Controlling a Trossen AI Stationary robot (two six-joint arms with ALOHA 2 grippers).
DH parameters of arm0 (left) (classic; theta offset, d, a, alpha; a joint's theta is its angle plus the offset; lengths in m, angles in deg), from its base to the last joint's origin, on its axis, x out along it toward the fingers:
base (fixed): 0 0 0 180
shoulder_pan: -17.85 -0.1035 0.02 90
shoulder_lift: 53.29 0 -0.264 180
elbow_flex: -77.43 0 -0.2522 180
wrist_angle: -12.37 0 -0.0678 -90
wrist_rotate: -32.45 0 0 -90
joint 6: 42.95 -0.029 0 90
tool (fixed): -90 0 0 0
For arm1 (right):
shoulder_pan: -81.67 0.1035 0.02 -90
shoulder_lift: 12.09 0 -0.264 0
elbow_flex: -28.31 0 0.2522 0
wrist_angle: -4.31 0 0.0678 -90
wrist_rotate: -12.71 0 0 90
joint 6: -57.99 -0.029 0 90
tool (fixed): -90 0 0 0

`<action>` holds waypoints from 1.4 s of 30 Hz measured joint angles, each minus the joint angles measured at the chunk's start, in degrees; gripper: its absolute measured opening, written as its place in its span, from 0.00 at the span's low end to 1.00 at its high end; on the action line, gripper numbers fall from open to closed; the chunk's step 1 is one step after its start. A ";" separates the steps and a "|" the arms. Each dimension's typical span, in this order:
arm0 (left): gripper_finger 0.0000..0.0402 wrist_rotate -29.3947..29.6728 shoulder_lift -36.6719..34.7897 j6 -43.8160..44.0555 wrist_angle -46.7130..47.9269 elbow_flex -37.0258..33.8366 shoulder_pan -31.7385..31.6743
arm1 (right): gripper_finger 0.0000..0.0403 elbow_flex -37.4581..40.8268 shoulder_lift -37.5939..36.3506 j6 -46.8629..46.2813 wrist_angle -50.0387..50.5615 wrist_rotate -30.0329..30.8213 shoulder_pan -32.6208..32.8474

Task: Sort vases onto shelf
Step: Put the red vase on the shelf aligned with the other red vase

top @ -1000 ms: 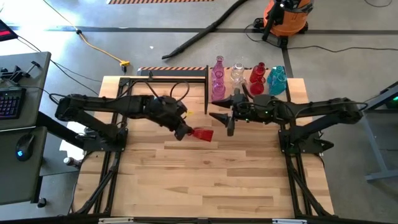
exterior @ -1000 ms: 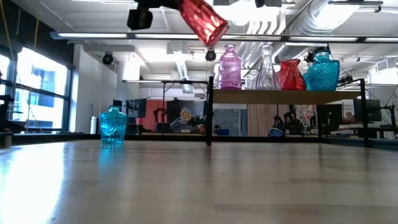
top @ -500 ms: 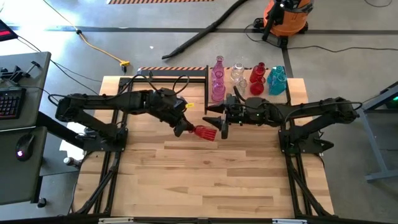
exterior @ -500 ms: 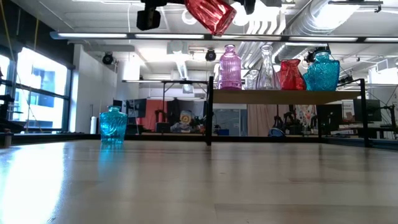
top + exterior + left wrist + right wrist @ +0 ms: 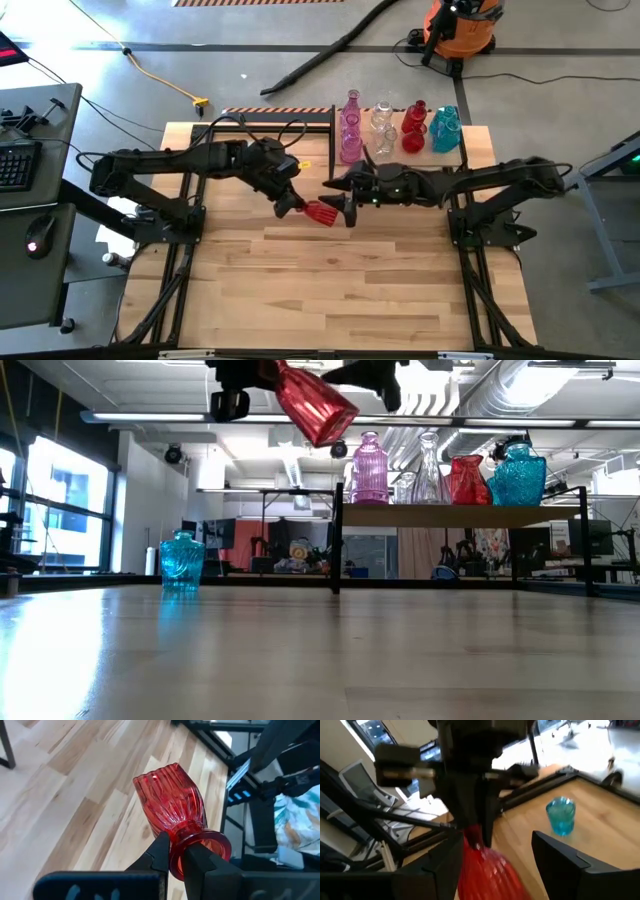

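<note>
Left tool (image 5: 172, 856) stayed clamped on ribbed red glass vase (image 5: 323, 212) by its neck; open right tool (image 5: 349, 207) had advanced, close to vase's base.

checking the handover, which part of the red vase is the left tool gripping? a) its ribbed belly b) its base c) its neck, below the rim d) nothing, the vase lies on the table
c, in the left wrist view the left tool pinches the red vase at the narrow neck under its flared rim.
</note>
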 joint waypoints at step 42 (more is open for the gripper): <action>0.04 -0.64 0.02 -0.60 6.12 0.02 -0.22 | 0.54 -24.37 19.94 11.91 22.64 -8.13 0.16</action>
